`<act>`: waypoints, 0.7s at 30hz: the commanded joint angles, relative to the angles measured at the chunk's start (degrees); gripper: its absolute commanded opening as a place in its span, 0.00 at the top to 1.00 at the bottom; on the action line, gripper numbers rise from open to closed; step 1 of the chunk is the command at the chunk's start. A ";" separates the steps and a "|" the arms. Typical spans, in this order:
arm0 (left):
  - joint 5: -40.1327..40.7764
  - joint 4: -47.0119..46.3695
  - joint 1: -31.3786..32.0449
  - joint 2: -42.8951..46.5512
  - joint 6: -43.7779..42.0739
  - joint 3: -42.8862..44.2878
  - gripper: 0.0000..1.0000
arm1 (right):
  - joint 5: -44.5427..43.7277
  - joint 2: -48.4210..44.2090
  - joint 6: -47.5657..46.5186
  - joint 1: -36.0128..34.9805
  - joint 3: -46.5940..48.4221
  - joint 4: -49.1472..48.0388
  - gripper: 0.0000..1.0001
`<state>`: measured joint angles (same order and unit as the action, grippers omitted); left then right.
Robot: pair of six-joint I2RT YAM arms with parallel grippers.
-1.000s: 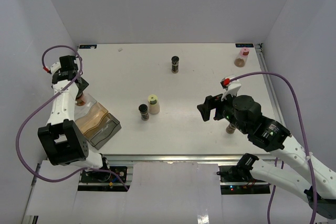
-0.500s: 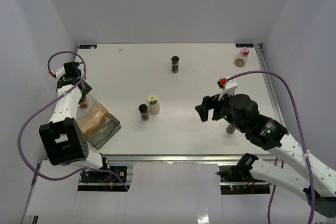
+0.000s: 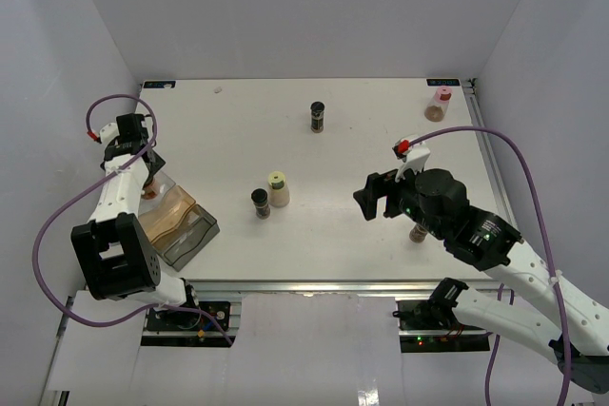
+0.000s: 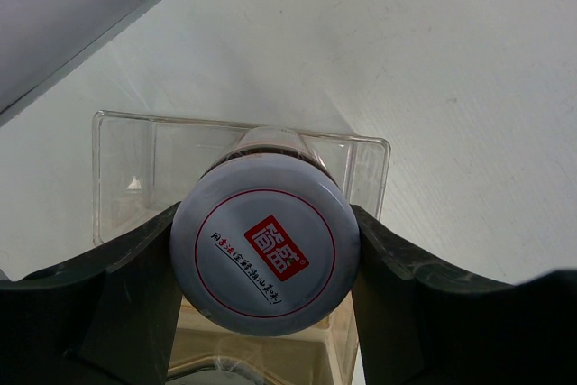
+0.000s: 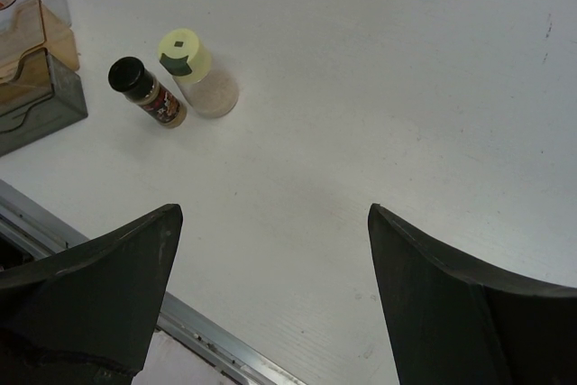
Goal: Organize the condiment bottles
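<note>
My left gripper [image 3: 143, 166] is shut on a spice jar with a grey-white cap and red logo [image 4: 264, 242]. It holds the jar upright over the top clear compartment of a stepped rack [image 4: 126, 160]; whether the jar touches the rack I cannot tell. My right gripper [image 3: 367, 199] is open and empty above the table. Ahead of it stand a black-capped jar [image 5: 144, 91] and a pale-capped cream jar [image 5: 198, 72], side by side. Another dark jar [image 3: 317, 117] stands at the back, a pink-capped jar [image 3: 439, 104] at the back right, and a brown jar [image 3: 418, 233] beside my right arm.
The stepped rack [image 3: 179, 225] sits at the table's front left, clear at its upper end and grey at its lower end. The metal front rail [image 5: 194, 335] runs below my right gripper [image 5: 272, 214]. White walls close the table's left, back and right.
My left gripper has moved a little toward the front with the jar, down over the rack. My right gripper has shifted slightly left.
</note>
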<state>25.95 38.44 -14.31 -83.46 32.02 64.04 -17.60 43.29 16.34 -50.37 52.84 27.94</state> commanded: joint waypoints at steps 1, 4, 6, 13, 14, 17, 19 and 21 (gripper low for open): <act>2.75 -1.77 -0.65 3.69 1.01 -0.28 1.00 | 0.46 -0.28 0.36 -0.17 2.80 -0.16 0.10; 1.83 -1.95 -1.24 3.66 0.93 -1.11 1.00 | 0.46 -0.57 0.28 -0.17 2.88 -0.07 0.10; 1.35 -2.49 -1.66 3.71 0.79 -2.51 1.00 | 0.46 -0.89 0.53 -0.17 2.80 -0.02 0.10; 1.60 -3.40 -2.15 2.81 0.78 -3.53 1.00 | 0.10 -1.92 0.61 -0.17 1.72 0.01 0.10; 1.41 -3.56 -2.27 2.58 0.85 -3.72 1.00 | 0.02 -2.04 0.57 -0.17 1.65 0.01 0.10; 0.98 -4.01 -2.62 1.65 1.09 -4.37 0.96 | -0.22 -2.54 0.53 -0.10 1.41 0.01 0.10; 0.33 -4.38 -2.72 1.10 0.89 -4.54 0.88 | -0.31 -2.82 0.53 -0.17 1.15 0.01 0.10; -0.16 -4.17 -2.88 0.12 0.84 -4.41 0.78 | -0.79 -3.28 0.45 -0.17 0.78 0.10 0.10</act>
<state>25.72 37.22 -16.52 -83.73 32.50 59.20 -17.59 41.34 16.43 -50.37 53.08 28.68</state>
